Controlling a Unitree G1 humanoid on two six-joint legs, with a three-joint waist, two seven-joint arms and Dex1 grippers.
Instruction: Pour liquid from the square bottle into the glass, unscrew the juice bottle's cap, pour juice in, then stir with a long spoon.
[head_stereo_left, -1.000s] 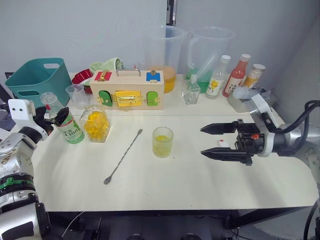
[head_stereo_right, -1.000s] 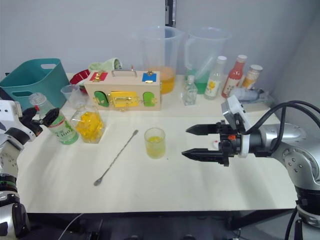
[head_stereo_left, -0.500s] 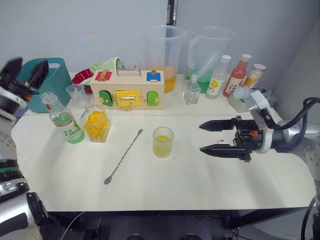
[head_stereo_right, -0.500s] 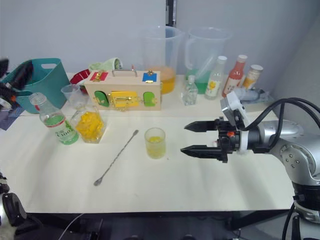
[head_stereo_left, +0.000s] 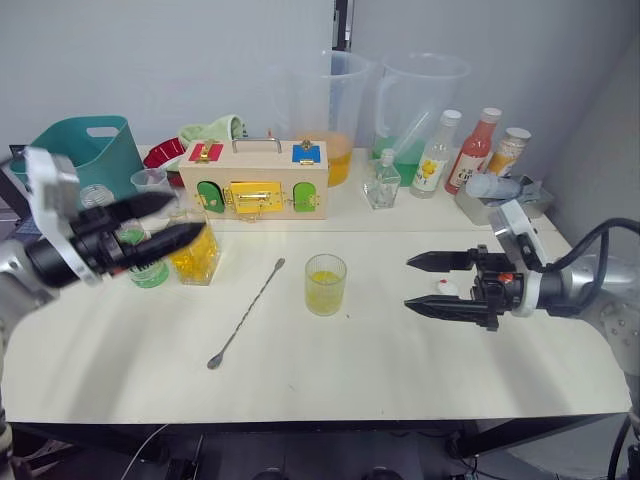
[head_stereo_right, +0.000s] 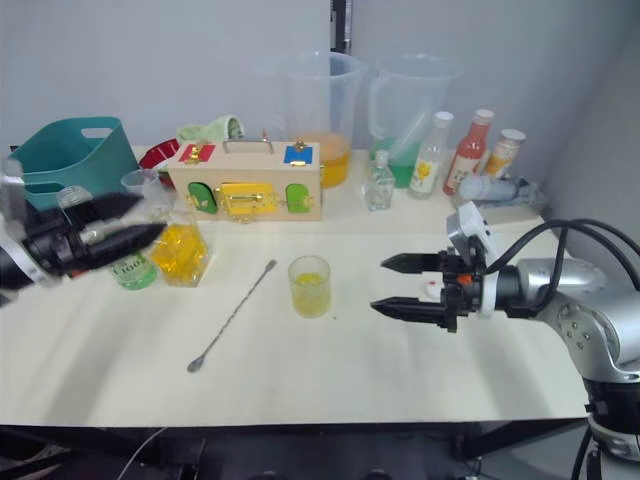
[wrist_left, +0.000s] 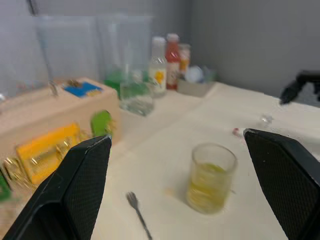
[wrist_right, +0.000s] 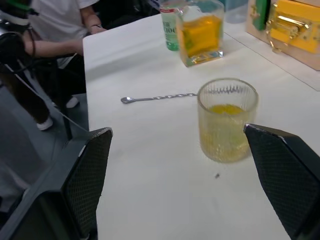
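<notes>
At the far left we see a teal basket (head_stereo_left: 75, 155) at the back of the bench (head_stereo_left: 350, 370). Our left pincer (head_stereo_left: 160, 222) hangs above the left end, fingers spread apart and holding nothing. Just behind its tips stands the juice bottle (head_stereo_left: 147, 262), partly hidden by the fingers, with no cap on its neck. Touching or just beside it to the right is the square bottle (head_stereo_left: 195, 252), upright, with yellow liquid (wrist_right: 202, 32) inside.

Behind these sit a small clear cup (head_stereo_left: 150, 188), something red (head_stereo_left: 163, 154) and a green cloth (head_stereo_left: 212, 130). A wooden box (head_stereo_left: 255, 180) with coloured doors and latches stands at the back centre.

The long spoon (head_stereo_left: 246, 313) lies flat on the bench, slanting from near the box down toward the front edge, well apart from both pincers. To its right the glass (head_stereo_left: 325, 284) stands upright, a little over half full of yellow liquid.

Behind are two large clear jugs (head_stereo_left: 335, 100), one with orange, one with green at the bottom, then a small stoppered flask (head_stereo_left: 381, 183) and three bottles (head_stereo_left: 476, 148).

Our right pincer (head_stereo_left: 425, 282) hovers right of the glass, fingers apart, empty, pointing at it. The white cap (head_stereo_left: 445, 287) lies on the bench by its fingers.

The bench top is pale cream; the wall behind is plain grey. The right wrist view shows a person (wrist_right: 47, 35) beyond the bench's far end.
</notes>
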